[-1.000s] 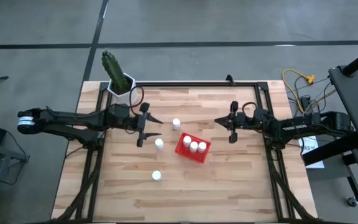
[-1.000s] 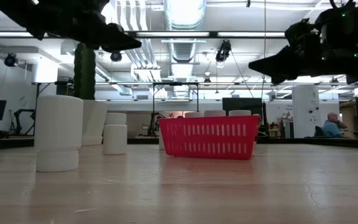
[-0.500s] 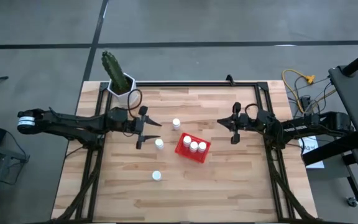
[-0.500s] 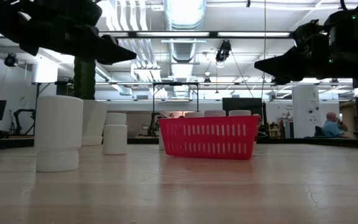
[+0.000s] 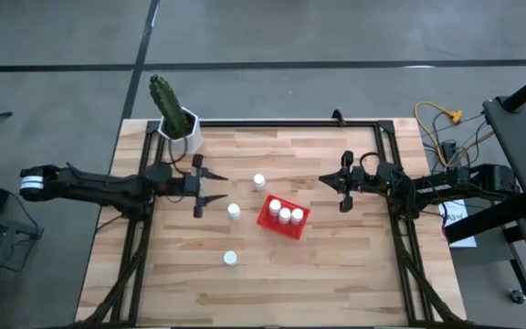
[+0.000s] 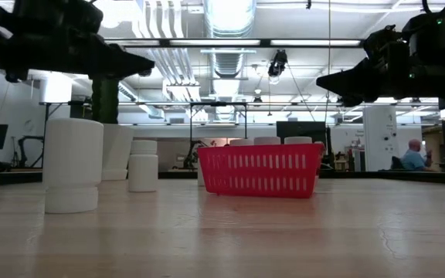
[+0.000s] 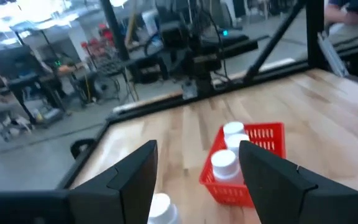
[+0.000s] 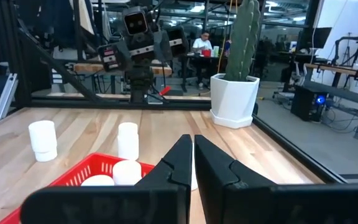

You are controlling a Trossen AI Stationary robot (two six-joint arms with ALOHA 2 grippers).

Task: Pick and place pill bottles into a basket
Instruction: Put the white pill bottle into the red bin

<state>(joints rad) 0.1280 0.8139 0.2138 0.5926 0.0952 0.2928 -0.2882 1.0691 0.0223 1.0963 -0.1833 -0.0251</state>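
The red basket (image 5: pixel 283 217) sits mid-table with three white pill bottles (image 5: pixel 286 214) standing in it. Three more pill bottles stand loose on the wood: one beyond the basket (image 5: pixel 259 182), one to its left (image 5: pixel 234 211) and one nearer the front (image 5: pixel 230 259). My left gripper (image 5: pixel 214 187) hovers open and level, left of the loose bottles, with nothing between its fingers (image 7: pixel 124 180). My right gripper (image 5: pixel 325 180) hangs shut to the right of the basket, above the table. Its fingers (image 8: pixel 190 163) point across the basket (image 8: pixel 89 177).
A white hexagonal pot with a cactus (image 5: pixel 177 122) stands at the table's far left corner. A black frame rail (image 5: pixel 281 124) runs along the far edge and down both sides. Bare wood lies between the basket and the near edge.
My left gripper has drawn back toward the table's left edge and sunk lower, away from the loose bottles. Its fingers have stayed open. No bottle has moved.
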